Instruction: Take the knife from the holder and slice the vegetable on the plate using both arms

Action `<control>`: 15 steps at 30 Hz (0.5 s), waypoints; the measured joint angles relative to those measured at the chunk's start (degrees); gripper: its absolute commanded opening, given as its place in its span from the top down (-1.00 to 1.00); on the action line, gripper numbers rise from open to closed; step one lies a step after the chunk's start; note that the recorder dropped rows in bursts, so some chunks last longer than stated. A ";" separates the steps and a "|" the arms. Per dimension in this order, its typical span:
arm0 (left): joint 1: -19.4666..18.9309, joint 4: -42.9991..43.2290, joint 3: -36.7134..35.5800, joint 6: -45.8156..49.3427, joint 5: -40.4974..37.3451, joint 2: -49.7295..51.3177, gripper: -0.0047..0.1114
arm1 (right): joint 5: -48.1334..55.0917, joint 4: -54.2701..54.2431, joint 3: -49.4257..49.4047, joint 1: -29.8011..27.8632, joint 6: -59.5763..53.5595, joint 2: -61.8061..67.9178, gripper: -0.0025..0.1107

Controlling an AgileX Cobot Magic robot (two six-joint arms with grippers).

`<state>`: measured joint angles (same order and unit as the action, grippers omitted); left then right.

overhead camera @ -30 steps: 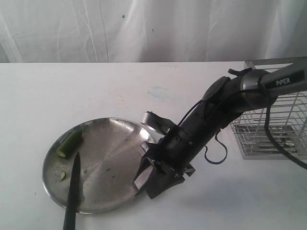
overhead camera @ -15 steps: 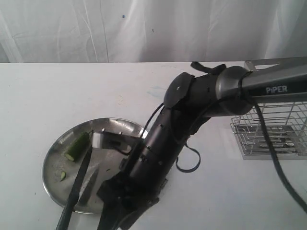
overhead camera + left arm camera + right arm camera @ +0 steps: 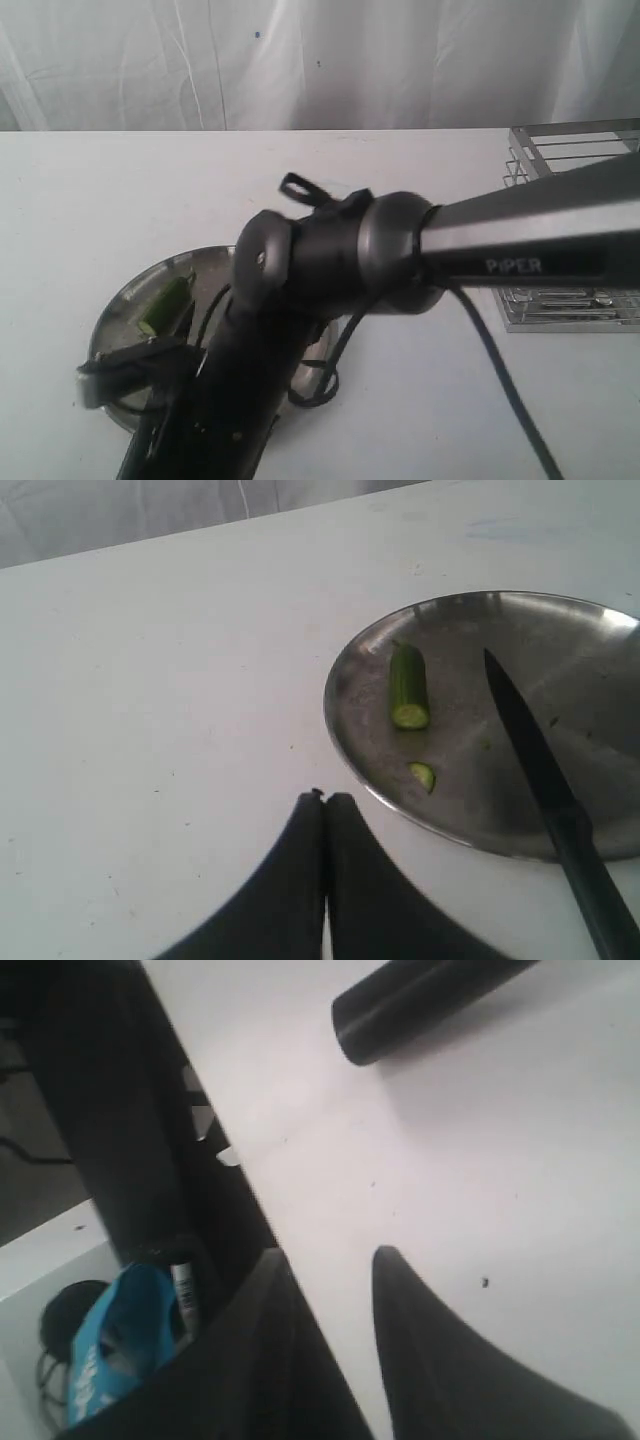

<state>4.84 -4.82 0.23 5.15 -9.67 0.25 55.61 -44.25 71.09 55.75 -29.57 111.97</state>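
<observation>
The steel plate holds the green vegetable and one cut slice. The knife lies across the plate, tip inward, its black handle sticking out over the rim. My left gripper is shut and empty above the table beside the plate. My right arm reaches across the plate and hides the knife in the exterior view; the vegetable still shows. My right gripper stands open above bare table, a black rod, probably the knife handle, a short way beyond its tips.
The wire holder stands at the far right of the table. The table's front edge runs close beside my right gripper, with a blue object below it off the table.
My right arm has swung left and toward the table's front, across the plate, now covering the knife. Its jaws have narrowed. The left gripper stays shut.
</observation>
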 measured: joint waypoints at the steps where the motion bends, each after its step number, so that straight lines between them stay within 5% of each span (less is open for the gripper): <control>1: 0.00 0.00 0.00 0.00 0.00 0.00 0.92 | -2.29 2.20 0.09 1.78 2.15 0.00 0.57; 7: 0.00 0.00 0.00 0.00 0.00 0.00 0.92 | -14.35 7.70 0.22 8.51 14.60 0.00 0.57; 15: 0.00 0.00 0.00 0.00 0.00 0.00 0.92 | -29.89 12.00 0.22 9.78 33.21 0.00 0.57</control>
<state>4.84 -4.82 0.23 5.15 -9.67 0.25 25.72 -32.24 71.31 65.53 3.65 111.97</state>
